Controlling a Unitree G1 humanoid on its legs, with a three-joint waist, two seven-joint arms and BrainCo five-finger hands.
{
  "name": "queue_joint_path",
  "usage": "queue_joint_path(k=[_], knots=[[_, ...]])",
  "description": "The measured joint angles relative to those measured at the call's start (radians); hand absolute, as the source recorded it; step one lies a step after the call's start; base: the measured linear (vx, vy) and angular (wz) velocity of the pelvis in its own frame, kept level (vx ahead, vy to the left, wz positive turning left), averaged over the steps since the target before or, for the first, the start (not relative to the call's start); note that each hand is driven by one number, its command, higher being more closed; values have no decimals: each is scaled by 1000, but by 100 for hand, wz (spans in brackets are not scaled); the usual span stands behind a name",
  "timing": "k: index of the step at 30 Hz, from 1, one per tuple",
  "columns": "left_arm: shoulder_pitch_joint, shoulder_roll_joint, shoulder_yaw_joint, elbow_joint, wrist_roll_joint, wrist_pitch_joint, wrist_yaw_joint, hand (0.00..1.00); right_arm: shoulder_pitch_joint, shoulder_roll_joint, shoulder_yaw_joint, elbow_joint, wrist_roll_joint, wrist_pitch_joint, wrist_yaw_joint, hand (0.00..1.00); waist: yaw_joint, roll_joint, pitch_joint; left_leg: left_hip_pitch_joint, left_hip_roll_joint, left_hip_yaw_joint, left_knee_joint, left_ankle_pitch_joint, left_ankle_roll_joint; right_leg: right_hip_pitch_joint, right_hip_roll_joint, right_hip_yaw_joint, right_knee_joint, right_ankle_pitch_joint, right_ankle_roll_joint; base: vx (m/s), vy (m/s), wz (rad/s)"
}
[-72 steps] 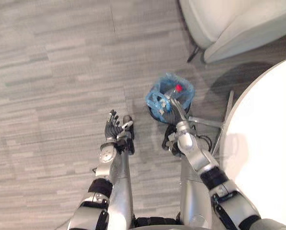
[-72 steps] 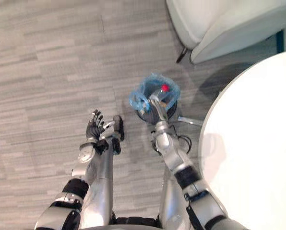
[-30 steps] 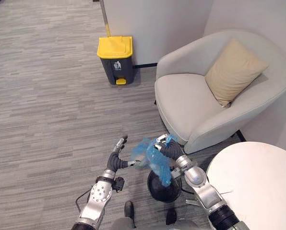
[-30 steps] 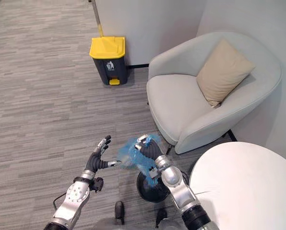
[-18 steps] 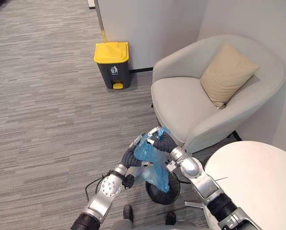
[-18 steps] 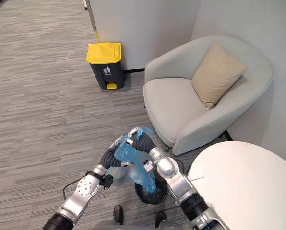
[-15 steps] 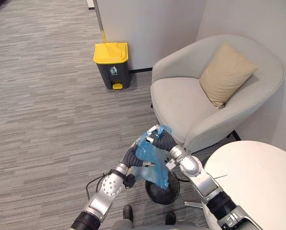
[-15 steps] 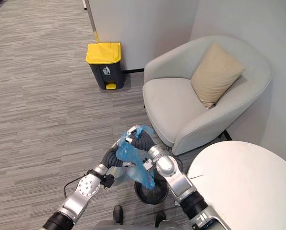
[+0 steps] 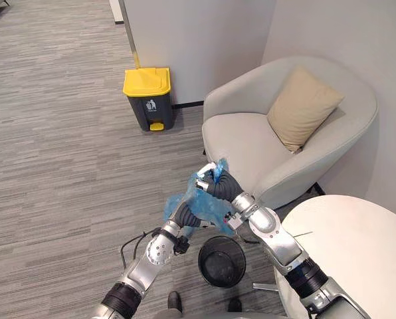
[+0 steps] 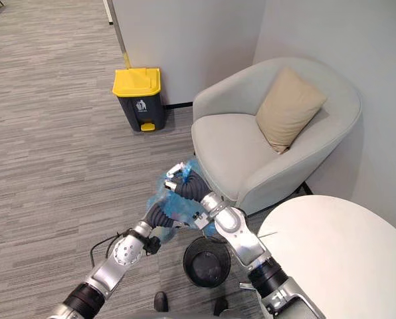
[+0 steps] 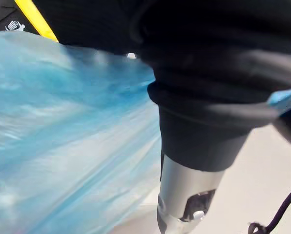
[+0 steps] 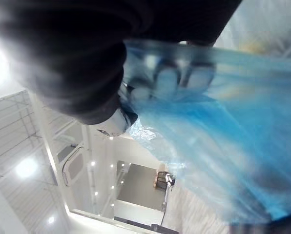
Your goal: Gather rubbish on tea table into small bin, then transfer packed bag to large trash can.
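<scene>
Yellow-lidded trash can (image 9: pixel 147 96) is standing by the wall, well apart. Left robot hand (image 9: pixel 186 215) is sitting under the blue rubbish bag (image 9: pixel 175 203); grip cannot be told. Right robot hand (image 9: pixel 218 185) is clamping the bag's neck above the small black bin (image 9: pixel 202 256). Judgement: keep the neck gathered while carrying. Versus 0.5 s ago, the bag is hanging clear of the bin, no longer dipping in.

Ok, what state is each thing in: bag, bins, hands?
blue bag: held up, out of the small bin.
small bin: upright, no liner.
large trash can: lid shut.
right hand: shut on the blue bag's top.
left hand: against the blue bag, grip hidden.
</scene>
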Motion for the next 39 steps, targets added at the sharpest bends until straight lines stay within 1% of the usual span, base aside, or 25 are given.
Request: queue_joint_path(k=[4,8,12,13,21,25,28,31,36,38,39], knots=[[-1,-15,-1,28,0,3,-1,0,-49,2,24,-14,21,-2,3,100,3,-4,-3,0,0,1,0,0,0,3,0,2,-10,8,0,-1,2,-1],[-1,-25,-8,63,3,5,-2,0,-57,4,25,-14,39,-2,3,100,2,-12,-8,0,0,1,0,0,0,3,1,2,-10,8,0,0,0,0],[-6,-48,-24,96,8,15,-4,0,-59,7,40,-14,42,-2,2,100,3,-13,-8,0,-1,1,0,0,0,3,0,3,-10,9,1,0,0,0],[-6,-54,-36,97,8,21,-3,100,-62,8,53,-14,49,-2,1,100,3,-13,-8,0,-1,1,0,0,0,3,0,3,-10,9,0,0,0,0],[-31,-79,-49,116,8,25,24,100,-117,20,114,-14,85,3,2,100,3,-13,-9,0,-1,-3,0,1,0,4,0,1,-11,9,1,0,0,0],[-66,-87,-60,138,-3,25,47,100,-137,27,156,-14,130,3,6,100,3,-14,-10,1,-1,-6,0,1,-1,8,1,-1,-13,10,0,0,0,0],[-90,-100,-87,168,-1,25,87,100,-139,33,183,-13,144,3,5,100,3,-18,-14,1,-1,-6,0,1,-1,8,1,-1,-13,10,0,0,0,0],[-92,-105,-87,169,-1,43,88,100,-138,33,187,-13,144,3,2,100,2,-18,-15,1,-1,-7,0,1,-1,8,1,-2,-13,9,0,0,0,0],[-91,-105,-85,168,-4,45,88,100,-138,33,187,-13,136,3,3,100,2,-18,-15,1,-1,-9,0,1,-1,8,1,-2,-13,9,0,0,0,0],[-91,-105,-80,167,-23,45,86,100,-138,33,187,-13,125,3,4,100,2,-18,-15,1,-1,-10,0,1,-1,8,1,-2,-13,9,0,0,0,0],[-89,-106,-77,164,-25,45,86,100,-138,36,187,-13,119,3,4,0,2,-18,-15,1,-2,-10,0,1,-1,8,1,-2,-13,9,0,0,0,0]])
